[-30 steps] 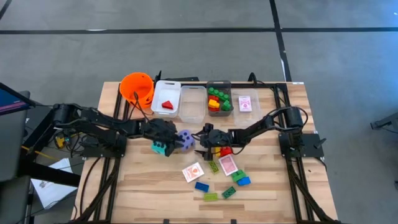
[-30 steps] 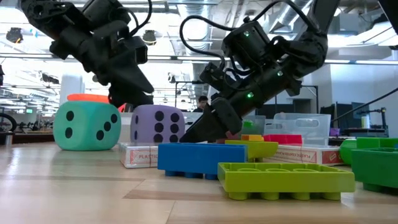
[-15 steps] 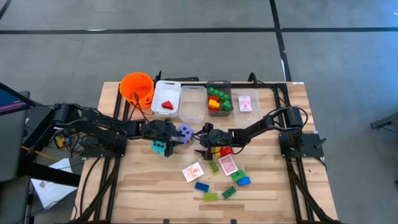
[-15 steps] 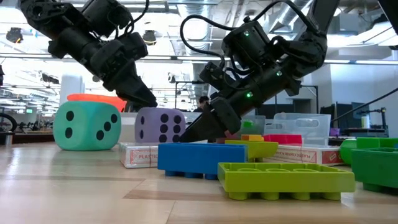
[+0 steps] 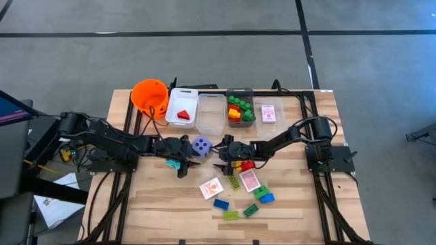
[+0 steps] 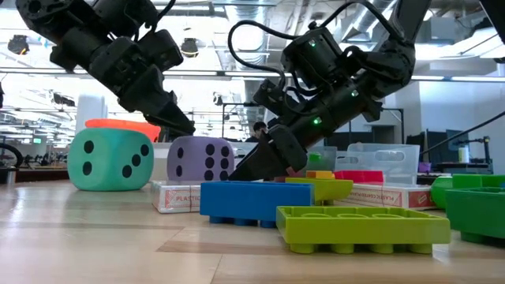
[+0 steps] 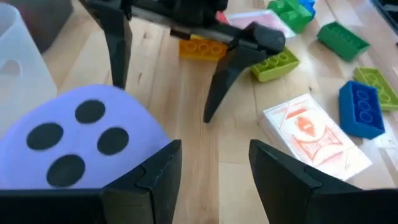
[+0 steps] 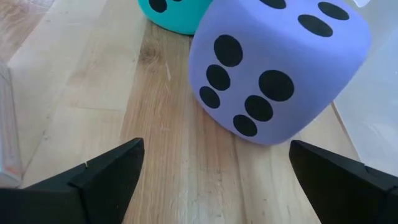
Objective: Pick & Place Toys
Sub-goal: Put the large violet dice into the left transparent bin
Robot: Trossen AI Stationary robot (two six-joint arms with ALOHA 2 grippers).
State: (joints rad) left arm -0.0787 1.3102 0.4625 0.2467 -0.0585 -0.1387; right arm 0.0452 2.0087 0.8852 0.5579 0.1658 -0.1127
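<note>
The purple die (image 5: 201,145) and the teal die (image 5: 175,163) rest on the table at its middle; both also show in the low view, purple (image 6: 200,158) and teal (image 6: 110,160). My left gripper (image 5: 191,154) is open and low, with the purple die (image 7: 74,146) beside one finger and nothing between the fingers. My right gripper (image 5: 219,157) is open wide near the table, facing the purple die (image 8: 280,62) from the right. Loose bricks (image 5: 242,165) and card packs (image 5: 212,188) lie near the right gripper and toward the near edge. My left gripper is open, and the purple die's side (image 7: 146,140) lies right against the outer side of one finger (image 7: 160,171). I cannot tell whether they touch. The die rests on the table.
At the far edge stand an orange bucket (image 5: 150,95) and a row of clear bins: one with a red wedge (image 5: 182,109), one bare (image 5: 211,114), one with bricks (image 5: 240,107), one with cards (image 5: 271,111). Blue and green bricks (image 5: 221,203) lie near the front.
My left gripper has swung away from above the teal die toward the purple die. The purple die has slid a short way toward the far edge. My right gripper has kept still.
</note>
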